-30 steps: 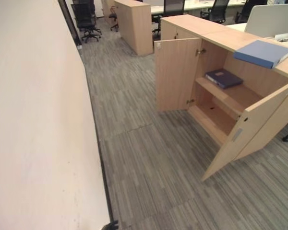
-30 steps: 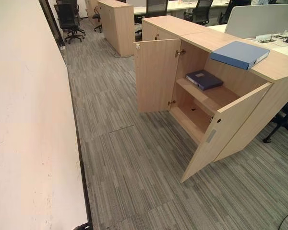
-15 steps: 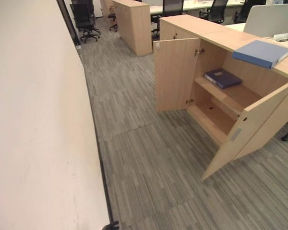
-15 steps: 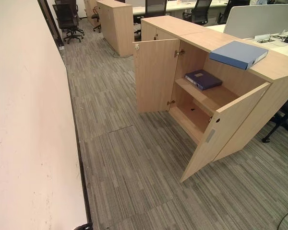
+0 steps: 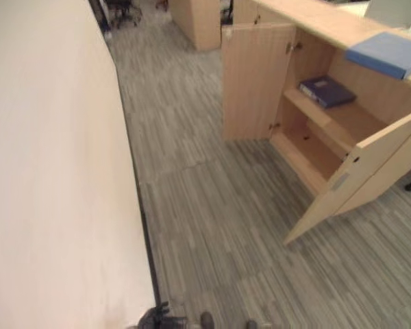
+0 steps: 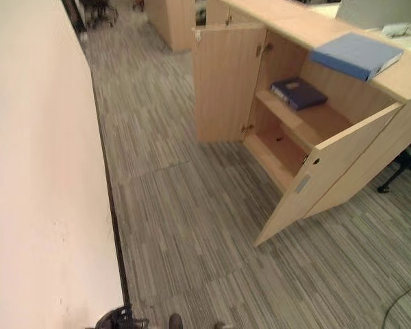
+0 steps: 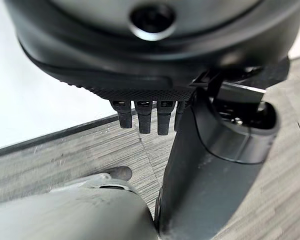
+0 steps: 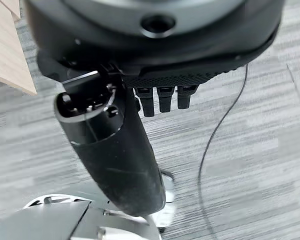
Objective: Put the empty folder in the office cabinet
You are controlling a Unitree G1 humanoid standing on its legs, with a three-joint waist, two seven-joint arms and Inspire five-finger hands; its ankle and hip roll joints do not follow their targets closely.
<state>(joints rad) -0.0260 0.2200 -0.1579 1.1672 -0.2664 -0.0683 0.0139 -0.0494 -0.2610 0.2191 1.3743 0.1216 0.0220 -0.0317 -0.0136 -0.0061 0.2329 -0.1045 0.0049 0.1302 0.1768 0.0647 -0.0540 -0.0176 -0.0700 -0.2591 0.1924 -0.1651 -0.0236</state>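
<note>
Camera tipped down, folder [image 5: 387,54] atop cabinet [image 5: 315,137]

Head eyes looking down, sharing open cabinet [image 5: 308,130], wrist cameras floorward

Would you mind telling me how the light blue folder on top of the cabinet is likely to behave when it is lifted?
The light blue folder looks like a stiff, flat-lying box binder, so it should hold its shape. Its smooth cover may slide on the cabinet top. One corner seems to overhang the front edge, so a push could tip it.
</note>
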